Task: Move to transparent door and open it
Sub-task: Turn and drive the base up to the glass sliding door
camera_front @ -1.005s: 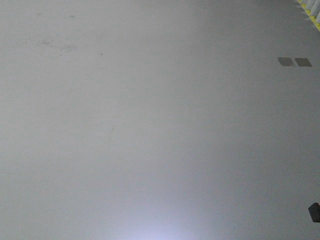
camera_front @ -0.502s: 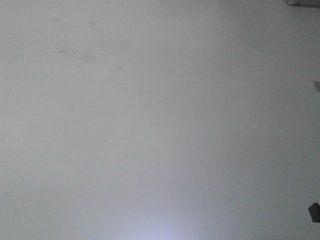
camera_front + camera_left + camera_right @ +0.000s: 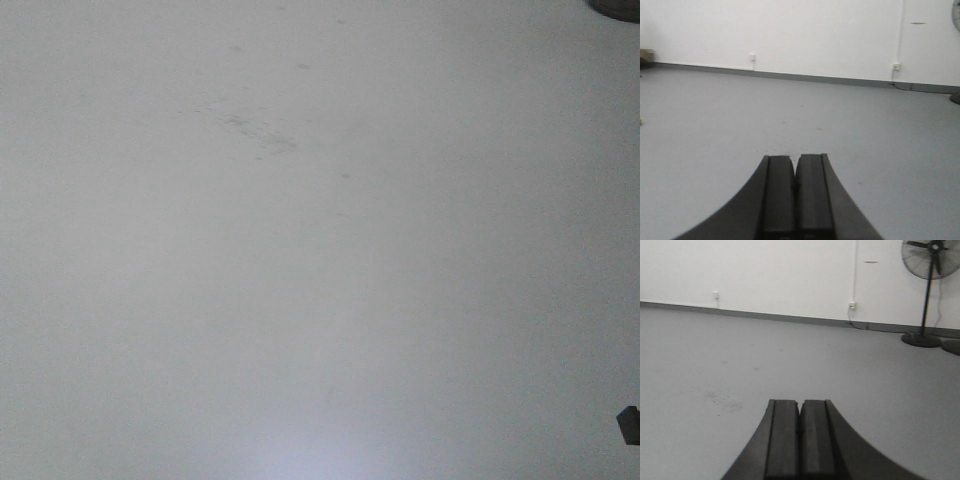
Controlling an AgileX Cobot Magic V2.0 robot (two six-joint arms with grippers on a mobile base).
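The transparent door is out of view in every frame. My left gripper [image 3: 795, 159] is shut, its two dark pads pressed together with nothing between them, pointing over bare grey floor toward a white wall. My right gripper [image 3: 799, 402] is shut and empty too, held low over the same floor. The front view holds grey floor [image 3: 300, 300] with a patch of faint scuff marks [image 3: 250, 130], and the edge of a dark round object at the upper right.
A white wall [image 3: 765, 275] with a grey skirting runs across the far side, with wall sockets [image 3: 852, 305]. A black pedestal fan [image 3: 927, 295] stands at the right, its round base [image 3: 921, 340] on the floor. A small dark part [image 3: 629, 425] pokes into the front view's lower right.
The floor marks in the front view have drifted right and down across the frames. The two dark squares and the yellow-striped edge at the upper right have left the view.
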